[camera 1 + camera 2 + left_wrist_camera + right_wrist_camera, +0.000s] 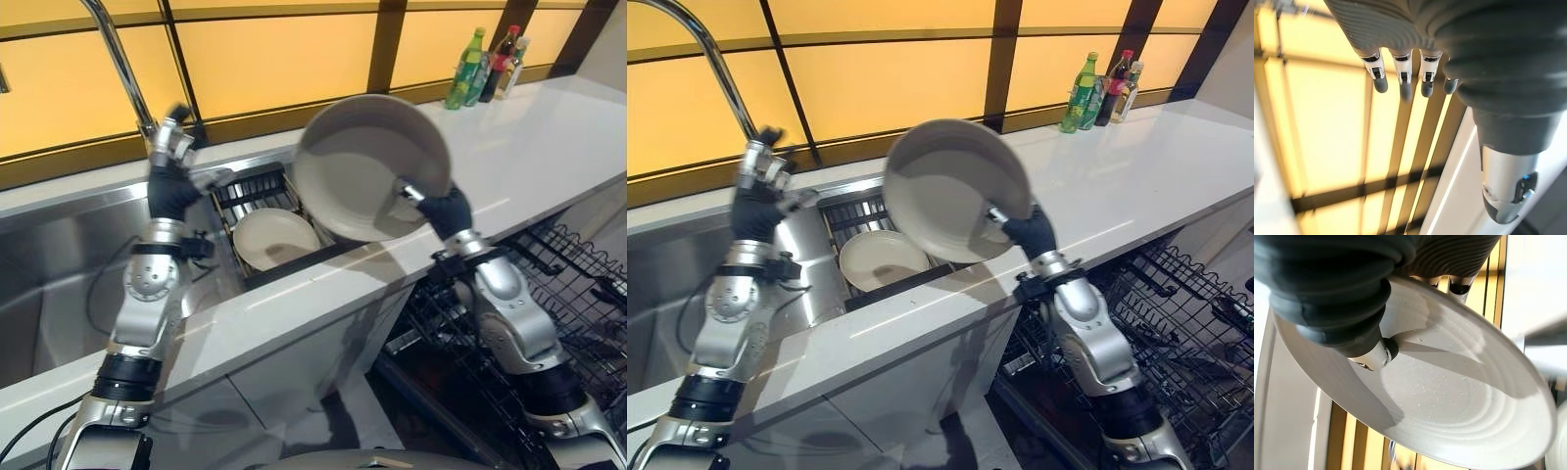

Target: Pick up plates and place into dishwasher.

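A large cream plate is held up on edge above the counter, my right hand shut on its lower rim, thumb pressed on its inner face. A second cream plate lies in the black rack inside the sink. My left hand is raised above the sink's edge beside the tap, its fingers straight and holding nothing. The dishwasher's lower wire rack stands pulled out at the right, below the counter.
A tall curved tap rises behind my left hand. The steel sink basin lies to the left. Several bottles stand at the back right of the white counter. Yellow panels line the wall behind.
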Controlling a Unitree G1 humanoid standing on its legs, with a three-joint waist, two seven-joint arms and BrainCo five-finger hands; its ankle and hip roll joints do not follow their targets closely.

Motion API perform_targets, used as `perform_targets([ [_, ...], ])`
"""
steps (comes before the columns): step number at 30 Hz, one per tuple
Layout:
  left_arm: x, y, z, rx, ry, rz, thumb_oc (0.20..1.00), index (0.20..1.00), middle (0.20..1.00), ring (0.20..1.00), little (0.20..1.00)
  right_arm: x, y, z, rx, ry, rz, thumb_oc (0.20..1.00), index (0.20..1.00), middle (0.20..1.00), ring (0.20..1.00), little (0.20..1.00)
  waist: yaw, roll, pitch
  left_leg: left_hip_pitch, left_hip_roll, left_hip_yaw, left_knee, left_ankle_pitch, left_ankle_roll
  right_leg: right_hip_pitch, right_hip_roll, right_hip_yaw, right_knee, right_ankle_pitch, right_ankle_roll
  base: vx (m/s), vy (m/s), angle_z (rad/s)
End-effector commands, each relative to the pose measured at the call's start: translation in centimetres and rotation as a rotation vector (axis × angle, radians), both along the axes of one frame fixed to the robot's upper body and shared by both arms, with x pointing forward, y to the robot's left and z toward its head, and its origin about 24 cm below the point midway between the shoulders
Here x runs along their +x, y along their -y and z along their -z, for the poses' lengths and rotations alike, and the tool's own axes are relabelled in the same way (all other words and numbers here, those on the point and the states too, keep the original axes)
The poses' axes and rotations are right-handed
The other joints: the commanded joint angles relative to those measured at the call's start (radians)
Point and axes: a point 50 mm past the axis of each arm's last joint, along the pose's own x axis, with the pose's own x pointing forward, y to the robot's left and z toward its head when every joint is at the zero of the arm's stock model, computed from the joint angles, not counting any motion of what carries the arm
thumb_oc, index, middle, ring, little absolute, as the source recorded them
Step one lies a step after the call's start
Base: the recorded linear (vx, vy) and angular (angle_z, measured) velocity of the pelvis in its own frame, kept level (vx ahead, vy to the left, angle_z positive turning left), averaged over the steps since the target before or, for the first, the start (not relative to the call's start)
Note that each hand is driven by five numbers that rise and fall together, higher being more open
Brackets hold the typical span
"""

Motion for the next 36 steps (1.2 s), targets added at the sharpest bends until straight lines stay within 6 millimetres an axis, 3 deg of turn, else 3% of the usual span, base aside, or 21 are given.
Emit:
perform_targets([
  [1, -0.9, -1.3, -2.3, 0.051, 0.128, -0.078, 1.000, 1.000, 1.000, 1.000, 1.000, -1.0, 1.5, -2.5, -0.039, 0.119, 0.054, 0.200, 0.200, 0.200, 0.200, 0.200, -0.036, -0.008, -0.075, -0.106, -0.015, 0.018, 0.068, -0.017, 0.007, -0.026, -0.017, 0.060, 0.118, -0.110, 0.034, -0.02, 0.067, -0.21],
  [7, -2.2, -3.0, -2.2, 0.054, 0.134, -0.162, 1.000, 1.000, 1.000, 1.000, 1.000, -1.9, 4.6, -1.5, -0.092, 0.080, 0.189, 0.200, 0.200, 0.200, 0.200, 0.200, -0.062, -0.014, -0.062, -0.110, -0.028, 0.025, 0.101, -0.044, 0.010, -0.037, -0.027, 0.122, 0.107, -0.090, 0.050, 0.00, 0.066, -0.25],
  [13, -3.3, -5.1, -2.2, 0.057, 0.113, -0.242, 1.000, 1.000, 1.000, 1.000, 1.000, -3.0, 7.1, -0.5, -0.165, 0.038, 0.348, 0.200, 0.200, 0.200, 0.200, 0.200, -0.096, -0.024, -0.033, -0.092, -0.048, 0.025, 0.093, -0.057, 0.024, -0.096, -0.044, 0.162, 0.098, -0.025, 0.086, 0.01, 0.013, -0.37],
  [20, -4.9, -7.0, -1.7, 0.067, 0.085, -0.327, 1.000, 1.000, 1.000, 1.000, 1.000, -3.9, 9.6, 0.7, -0.193, -0.019, 0.448, 0.200, 0.200, 0.200, 0.200, 0.200, -0.073, -0.022, -0.009, -0.144, -0.034, 0.059, 0.137, -0.048, 0.040, -0.110, -0.042, 0.106, 0.233, -0.111, 0.086, -0.08, -0.103, -0.27],
  [26, -5.3, -9.0, -1.9, 0.088, 0.049, -0.420, 1.000, 1.000, 1.000, 1.000, 1.000, -4.1, 10.3, 1.6, -0.195, -0.048, 0.520, 0.200, 0.200, 0.200, 0.200, 0.200, -0.048, -0.028, 0.005, -0.171, 0.005, 0.061, 0.155, -0.025, 0.008, -0.095, -0.064, 0.053, 0.214, -0.110, 0.085, -0.02, -0.303, -0.15],
  [32, -4.4, -9.6, -1.9, 0.084, 0.013, -0.440, 1.000, 1.000, 1.000, 1.000, 1.000, -4.2, 12.5, 3.1, -0.330, -0.121, 0.635, 0.200, 0.200, 0.200, 0.200, 0.200, -0.067, 0.004, 0.021, -0.169, 0.062, 0.070, 0.088, 0.034, -0.038, -0.080, -0.032, 0.029, 0.192, -0.123, 0.068, -0.04, -0.237, -0.10],
  [36, -4.4, -9.5, -1.6, 0.068, 0.007, -0.448, 1.000, 1.000, 1.000, 1.000, 1.000, -4.2, 14.1, 3.9, -0.446, -0.173, 0.713, 0.200, 0.200, 0.200, 0.200, 0.200, -0.078, 0.030, 0.038, -0.176, 0.079, 0.064, 0.062, 0.057, -0.051, -0.102, -0.010, 0.017, 0.210, -0.144, 0.052, -0.08, -0.134, -0.01],
])
